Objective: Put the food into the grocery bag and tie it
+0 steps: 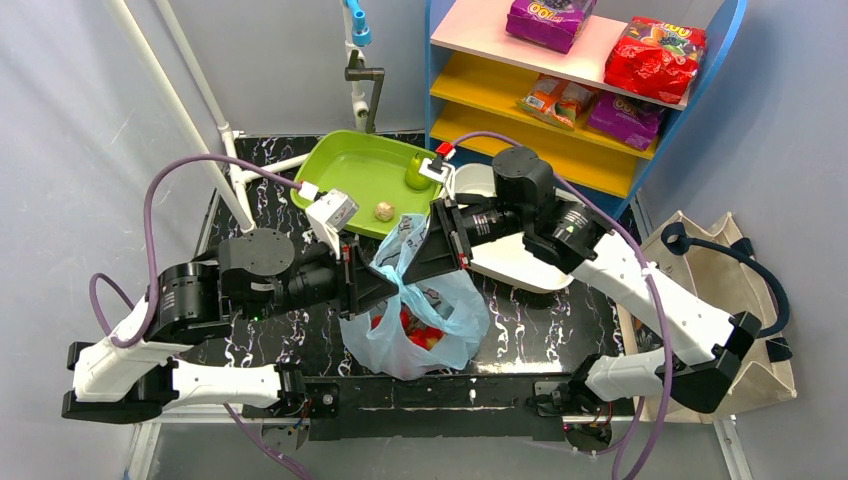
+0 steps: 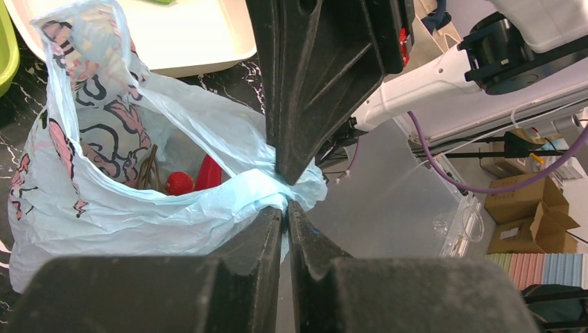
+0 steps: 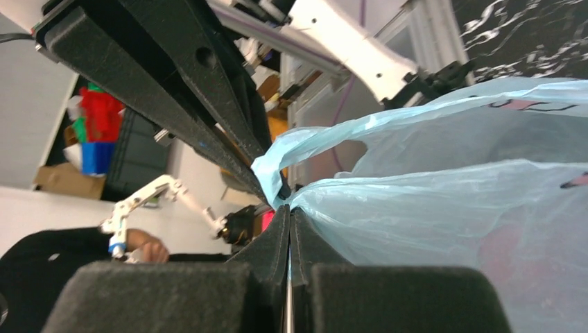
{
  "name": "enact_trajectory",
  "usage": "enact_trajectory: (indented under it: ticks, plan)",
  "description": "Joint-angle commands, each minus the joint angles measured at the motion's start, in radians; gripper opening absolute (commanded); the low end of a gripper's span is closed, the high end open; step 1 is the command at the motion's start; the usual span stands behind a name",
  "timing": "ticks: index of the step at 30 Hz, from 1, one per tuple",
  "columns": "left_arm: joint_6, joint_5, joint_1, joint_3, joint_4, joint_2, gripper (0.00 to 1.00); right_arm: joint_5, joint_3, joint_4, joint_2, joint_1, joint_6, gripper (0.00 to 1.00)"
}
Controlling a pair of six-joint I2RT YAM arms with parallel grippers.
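1. From above: a thin, translucent light-blue plastic grocery bag (image 1: 445,325) with pink prints sits on the black marbled bench (image 1: 540,320), near its front edge between the two arms. Red food (image 1: 415,325) shows through its side. I see no red pieces lying outside it, not even in the lime-green plastic tray (image 1: 350,165) behind. The left pincer (image 1: 375,285) and right pincer (image 1: 420,255) meet tip to tip at the bag's mouth, with a loop of handle sticking up between them.

2. Left wrist: the left pincer (image 2: 284,208) is all but closed, with only a thin slit between its fingers and a bunched strip of the grocery bag (image 2: 139,215) nipped at the tips. The right pincer (image 2: 288,173) comes down from above onto the same bunch. Inside the bag lie a round red piece and a long red one, the red food (image 2: 182,182).

3. Right wrist: the right pincer (image 3: 288,211) is pressed fully closed on a twist of the grocery bag (image 3: 451,208), with the left pincer (image 3: 270,194) touching it.

4. My reading: some food is still in the lime-green tray, but the handles are gathered. I can't make out a knot, so the tying seems still to be done.
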Motion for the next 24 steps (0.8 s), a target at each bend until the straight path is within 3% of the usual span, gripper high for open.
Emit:
enact_trajectory:
  ticks: [1,8,15,24]
  plan:
    - [0.014,0.007,-0.006,-0.016,0.025,-0.040,0.08,-0.212,-0.012,0.163,0.025,-0.003,0.106,0.01]
    - [0.017,0.007,-0.005,-0.063,0.048,-0.087,0.10,-0.273,-0.077,0.364,0.097,-0.003,0.294,0.01]
    - [0.025,0.030,-0.005,-0.069,0.077,-0.096,0.11,-0.239,-0.073,0.418,0.156,-0.003,0.349,0.01]
    - [0.020,-0.053,-0.005,-0.090,0.063,-0.108,0.12,-0.260,-0.104,0.690,0.200,0.009,0.566,0.01]
